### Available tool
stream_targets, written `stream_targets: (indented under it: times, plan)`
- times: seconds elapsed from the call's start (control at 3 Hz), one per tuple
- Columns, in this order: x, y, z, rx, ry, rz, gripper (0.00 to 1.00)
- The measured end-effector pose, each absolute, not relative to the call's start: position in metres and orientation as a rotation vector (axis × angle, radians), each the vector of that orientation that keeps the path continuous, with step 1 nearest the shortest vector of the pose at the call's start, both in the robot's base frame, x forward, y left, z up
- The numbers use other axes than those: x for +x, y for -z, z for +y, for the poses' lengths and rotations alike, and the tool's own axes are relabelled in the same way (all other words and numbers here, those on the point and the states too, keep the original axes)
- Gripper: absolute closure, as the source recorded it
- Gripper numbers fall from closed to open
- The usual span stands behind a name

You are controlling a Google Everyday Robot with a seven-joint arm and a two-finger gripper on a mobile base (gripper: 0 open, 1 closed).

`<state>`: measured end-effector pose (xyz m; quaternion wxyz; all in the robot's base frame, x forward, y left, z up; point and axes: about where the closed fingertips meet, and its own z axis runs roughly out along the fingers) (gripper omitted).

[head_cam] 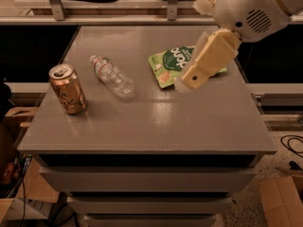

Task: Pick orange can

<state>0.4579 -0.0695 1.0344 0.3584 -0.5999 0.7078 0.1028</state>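
The orange can (67,89) stands upright near the left edge of the grey table (156,122), with dark squiggly markings on its side and a silver pull-tab top. My gripper (185,83) hangs from the white arm at the upper right, above the table's right half and over the lower edge of the green pouch. It is far to the right of the can, with the water bottle between them.
A clear plastic water bottle (111,76) lies on its side just right of the can. A green snack pouch (176,63) lies flat at the back right, partly behind my arm. Cardboard boxes (279,197) and cables sit on the floor around the table.
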Motion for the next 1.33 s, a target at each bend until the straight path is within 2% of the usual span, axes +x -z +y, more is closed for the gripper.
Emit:
stream_targets:
  times: [0.33, 1.0, 1.33]
  plan:
    - [0.459, -1.039, -0.014, -1.474, -0.424, 1.745, 0.00]
    - [0.460, -1.030, -0.005, -1.440, -0.483, 1.706, 0.00]
    - [0.468, -0.992, 0.040, -1.364, -0.669, 1.600, 0.00]
